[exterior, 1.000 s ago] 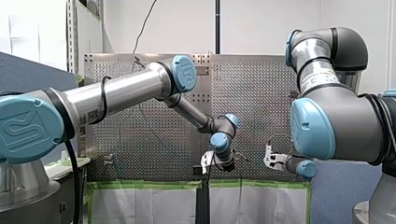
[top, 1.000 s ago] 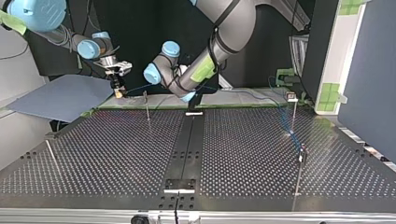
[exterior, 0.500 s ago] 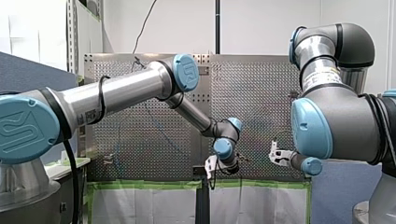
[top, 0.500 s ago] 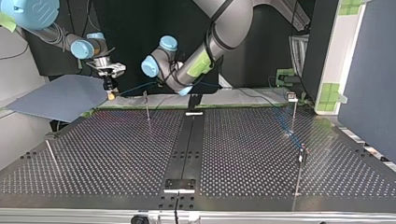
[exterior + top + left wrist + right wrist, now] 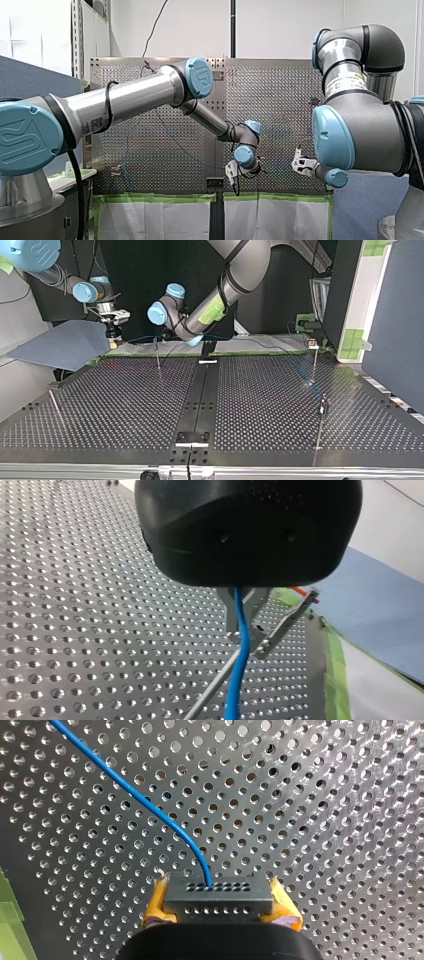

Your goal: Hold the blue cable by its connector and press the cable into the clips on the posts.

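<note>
Tension worries me: my right gripper (image 5: 220,904) clamps the connector (image 5: 218,892) at the top view's ten o'clock, my left gripper (image 5: 246,632) pinches the blue cable (image 5: 235,690) near the post clip (image 5: 304,599); overpulling could yank it free.

In the top view, my right gripper (image 5: 114,342) is at the far left edge of the grey perforated metal table (image 5: 125,405). My left gripper (image 5: 244,637) is nearer the middle, and a thin upright metal post (image 5: 158,356) stands between them. The black multi-pin connector (image 5: 218,895) sits between my right pads. Its thin blue cable (image 5: 150,802) leads over the table and passes between my left fingers (image 5: 227,612). Two more slim posts (image 5: 314,362) stand at the right, one before the other.
</note>
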Action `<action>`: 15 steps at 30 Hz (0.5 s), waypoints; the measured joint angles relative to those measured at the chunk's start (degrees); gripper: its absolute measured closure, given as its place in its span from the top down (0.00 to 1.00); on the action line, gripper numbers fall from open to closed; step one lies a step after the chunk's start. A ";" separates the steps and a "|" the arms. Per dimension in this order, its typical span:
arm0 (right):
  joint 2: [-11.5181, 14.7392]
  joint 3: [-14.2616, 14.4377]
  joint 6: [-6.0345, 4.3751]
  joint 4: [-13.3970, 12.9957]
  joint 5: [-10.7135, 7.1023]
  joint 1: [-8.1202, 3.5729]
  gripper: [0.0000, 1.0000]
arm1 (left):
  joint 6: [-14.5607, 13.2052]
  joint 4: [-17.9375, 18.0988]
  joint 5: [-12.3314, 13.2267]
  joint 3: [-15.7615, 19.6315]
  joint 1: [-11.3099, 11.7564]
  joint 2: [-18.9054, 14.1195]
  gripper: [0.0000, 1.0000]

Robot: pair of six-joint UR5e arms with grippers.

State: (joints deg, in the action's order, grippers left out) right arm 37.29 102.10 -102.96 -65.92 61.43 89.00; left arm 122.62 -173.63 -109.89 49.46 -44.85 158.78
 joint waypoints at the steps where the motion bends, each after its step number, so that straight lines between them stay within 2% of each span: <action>1: -0.01 -0.01 -0.02 -0.04 -0.05 -0.01 0.00 | 0.02 0.37 0.00 0.14 0.03 0.02 0.00; 9: -0.04 -0.03 -0.06 -0.22 -0.26 0.19 0.00 | 0.63 4.49 0.20 3.15 0.33 0.06 0.00; 15: -0.12 -0.02 0.02 -0.53 -0.32 0.39 0.00 | 0.93 7.57 0.55 3.77 0.56 0.10 0.00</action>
State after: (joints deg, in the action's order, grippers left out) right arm 37.17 102.08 -102.95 -66.46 61.10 89.40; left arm 123.55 -166.06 -109.34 53.23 -44.29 158.88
